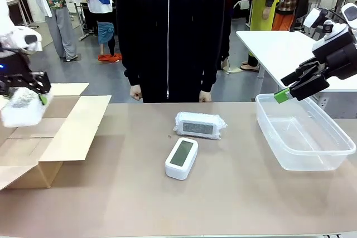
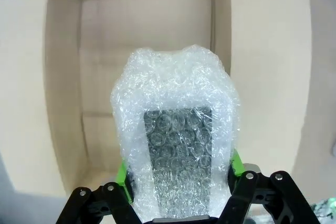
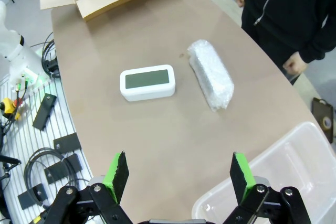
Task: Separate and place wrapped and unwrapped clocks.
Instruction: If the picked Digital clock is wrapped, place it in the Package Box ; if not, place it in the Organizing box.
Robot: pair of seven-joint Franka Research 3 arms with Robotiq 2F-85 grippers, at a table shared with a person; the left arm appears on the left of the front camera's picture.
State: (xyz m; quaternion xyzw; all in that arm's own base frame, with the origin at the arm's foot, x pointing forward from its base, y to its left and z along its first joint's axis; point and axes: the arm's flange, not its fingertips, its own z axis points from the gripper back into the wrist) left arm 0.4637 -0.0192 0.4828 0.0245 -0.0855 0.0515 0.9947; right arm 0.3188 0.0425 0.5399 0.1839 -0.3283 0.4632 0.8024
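My left gripper (image 2: 178, 169) pinches a wrapped clock (image 2: 176, 129) between its green pads, one pad on each long side. The clock's long axis runs along my fingers and away from the wrist, with the grey screen facing the wrist camera. It hangs over the open box (image 2: 105, 51). On the table (image 1: 223, 199), the box sits at my left and the clear bin (image 1: 268, 121) at my right. My right gripper (image 3: 178, 171) hovers spread wide, holding nothing, over the bin's left edge. Near the table's middle, the second wrapped clock (image 1: 199, 125) lies with its long axis across the table, on the far side towards the person. Just in front of it, close but apart, the bare clock (image 1: 181, 158) lies screen up, long axis running near to far, leaning slightly right.
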